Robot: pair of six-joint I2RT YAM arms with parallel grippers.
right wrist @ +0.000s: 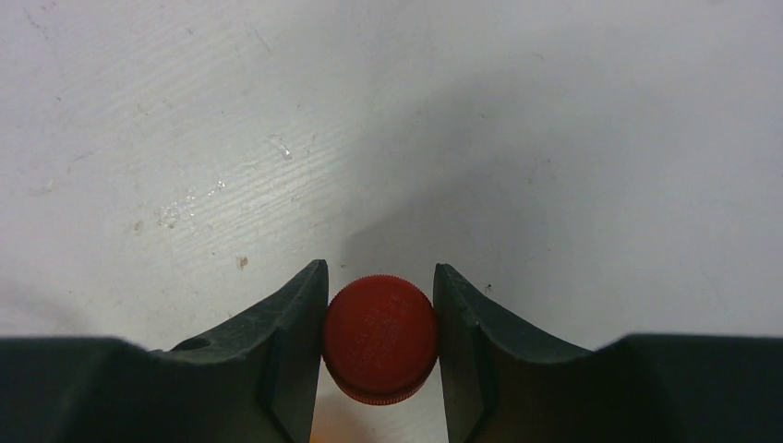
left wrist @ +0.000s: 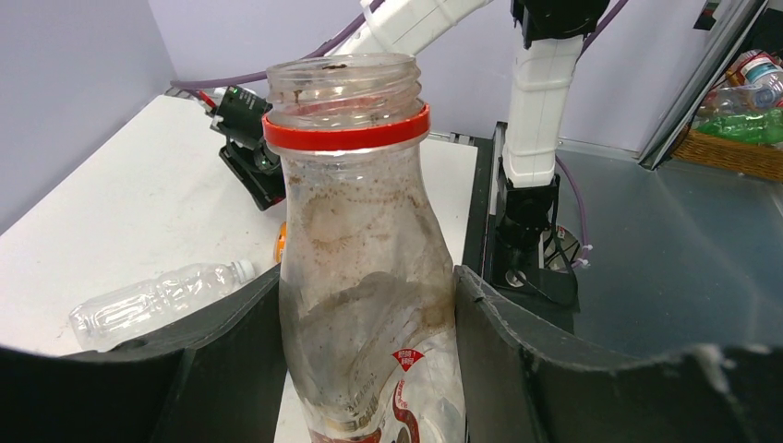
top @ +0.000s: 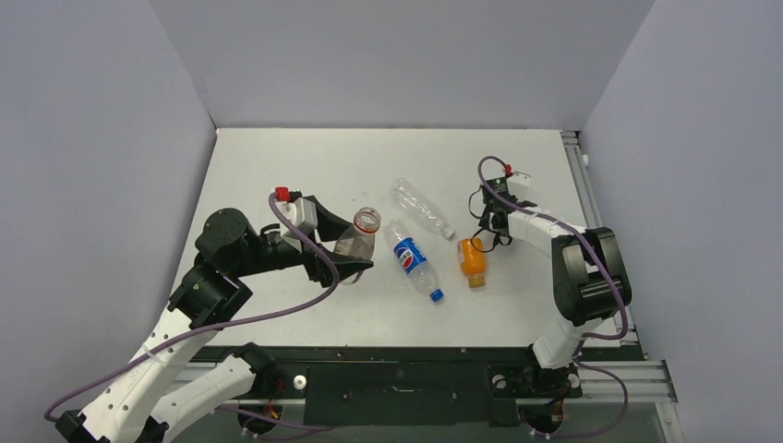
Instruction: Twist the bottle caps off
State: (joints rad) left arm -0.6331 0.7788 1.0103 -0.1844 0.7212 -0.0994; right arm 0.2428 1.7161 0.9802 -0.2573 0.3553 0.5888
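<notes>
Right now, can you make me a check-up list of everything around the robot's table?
Surface: white table, a few faint smudges.
Job's things: short clear plastic bottle with a reddish label, mouth open, red ring on its neck; round red plastic screw cap, off. Lying down: clear plastic bottle with a blue Pepsi label, blue cap on; clear unlabelled plastic bottle, white cap on; squat orange plastic bottle, cap unclear.
Clutter: nothing seen.
Grippers: left gripper shut on the short bottle; right gripper shut on the red cap.
Cables: purple cables along both arms.
Surroundings: pale walls; basket of bottles beyond the table.
</notes>
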